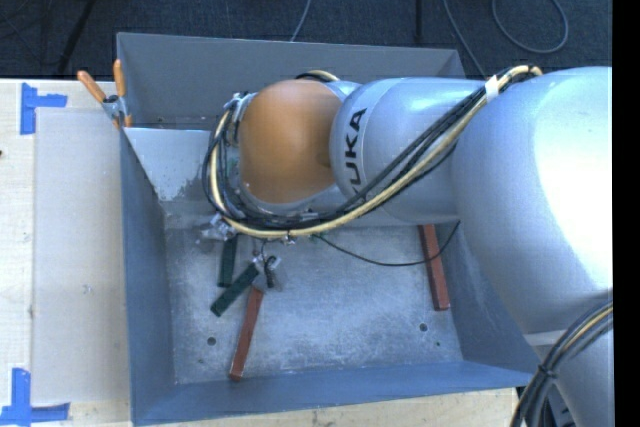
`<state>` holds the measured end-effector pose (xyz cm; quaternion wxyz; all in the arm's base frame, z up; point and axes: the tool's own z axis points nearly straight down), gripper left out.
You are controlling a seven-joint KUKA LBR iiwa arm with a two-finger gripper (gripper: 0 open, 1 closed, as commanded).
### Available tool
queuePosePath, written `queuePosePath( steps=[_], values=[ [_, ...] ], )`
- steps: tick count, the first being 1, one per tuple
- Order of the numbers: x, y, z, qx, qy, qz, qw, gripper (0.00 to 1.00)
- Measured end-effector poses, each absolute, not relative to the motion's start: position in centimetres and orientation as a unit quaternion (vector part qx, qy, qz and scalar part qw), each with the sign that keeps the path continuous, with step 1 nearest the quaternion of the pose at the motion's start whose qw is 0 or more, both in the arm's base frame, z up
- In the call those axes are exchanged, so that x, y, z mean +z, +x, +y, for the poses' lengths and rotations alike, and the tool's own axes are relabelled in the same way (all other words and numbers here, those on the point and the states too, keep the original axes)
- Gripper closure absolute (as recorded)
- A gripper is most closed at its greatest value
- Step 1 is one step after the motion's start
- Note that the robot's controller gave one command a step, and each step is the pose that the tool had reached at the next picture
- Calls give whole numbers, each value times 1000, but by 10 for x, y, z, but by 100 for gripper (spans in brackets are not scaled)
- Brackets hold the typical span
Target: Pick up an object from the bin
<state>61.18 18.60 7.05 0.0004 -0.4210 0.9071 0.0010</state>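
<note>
Tool [252,253] is sitting low in the left-centre of the bin [150,335], mostly tucked under the arm's orange cover [285,140]. Can't tell how wide it's standing, and nothing is showing in its grip.

Just beside/under it two dark green strips are lying. The short strip [227,263] is pointing roughly up-down. The longer strip [236,296] is slanting off twd lower left. The pair are touching or nearly so, can't tell which.

A brown stick [245,332] is running from just below the tool twd the near wall, its top end crowding the strips. A 2nd brown stick [434,267] is lying well apart on the right, by the wall.

Risks, imo:
- W/ three thin pieces bunching at one spot, the tool may be closing on two at once, or on an overlap, w/ one slipping out on the lift.
- Flat strips on a bare floor are giving little edge to bite, so a shallow pinch is likely missing.
- Cables [400,190] looping round the wrist are hanging close to the sloped left wall and could be snagging if the arm is swinging that way.
</note>
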Motion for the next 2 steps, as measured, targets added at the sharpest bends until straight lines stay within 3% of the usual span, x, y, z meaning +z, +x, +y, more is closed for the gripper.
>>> queuePosePath(
  steps=[1, 2],
  values=[
    [74, 613, 186, 1, -421, 907, 0, 100],
    [91, 614, 187, 1, -420, 908, 2, 100]
  ],
)
